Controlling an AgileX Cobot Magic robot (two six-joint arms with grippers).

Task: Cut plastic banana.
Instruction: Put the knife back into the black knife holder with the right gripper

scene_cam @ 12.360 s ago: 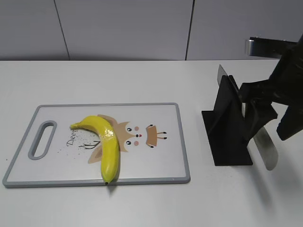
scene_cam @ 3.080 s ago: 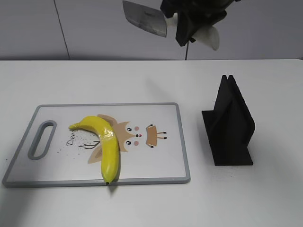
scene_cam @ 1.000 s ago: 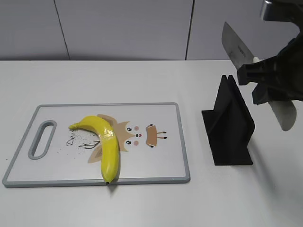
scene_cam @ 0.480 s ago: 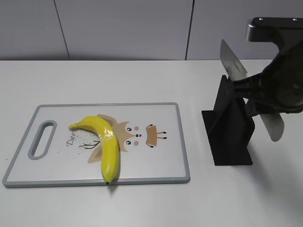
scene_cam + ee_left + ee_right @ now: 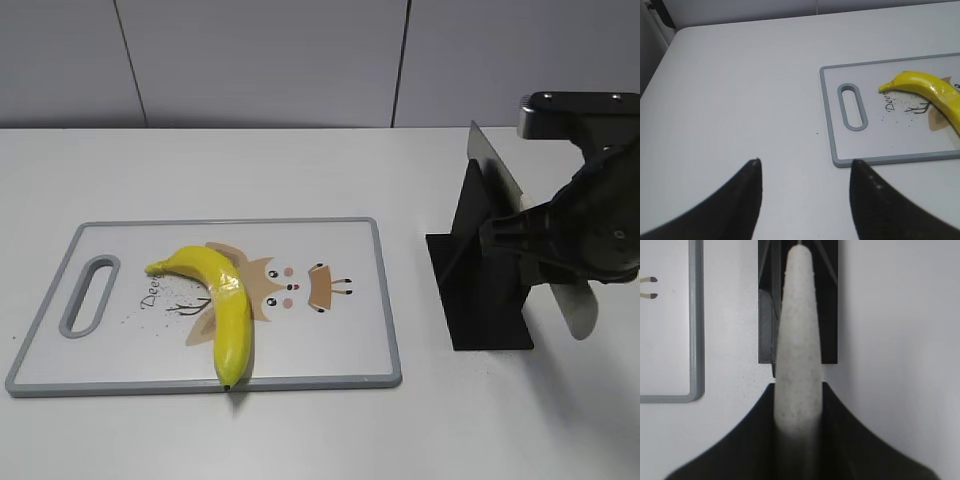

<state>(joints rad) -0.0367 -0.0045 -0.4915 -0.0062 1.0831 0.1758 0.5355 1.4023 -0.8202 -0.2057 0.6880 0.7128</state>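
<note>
The plastic banana [image 5: 225,300] lies in one piece on the left half of the grey-rimmed cutting board [image 5: 388,300]. It also shows in the left wrist view [image 5: 930,87] on the board [image 5: 830,120]. My right gripper [image 5: 560,255] is shut on the white handle [image 5: 797,340] of a knife. The knife blade [image 5: 490,165] sits in the slot of the black knife stand [image 5: 480,290], and the handle end [image 5: 578,305] hangs to the right. My left gripper [image 5: 805,165] is open and empty above the bare table left of the board. It is out of the exterior view.
The black stand [image 5: 830,300] stands on the white table right of the board's right edge [image 5: 695,340]. A grey wall runs behind the table.
My right gripper has carried the knife from high above the table's middle to the right and down, so the blade now sits lower in the stand. The banana has not moved.
</note>
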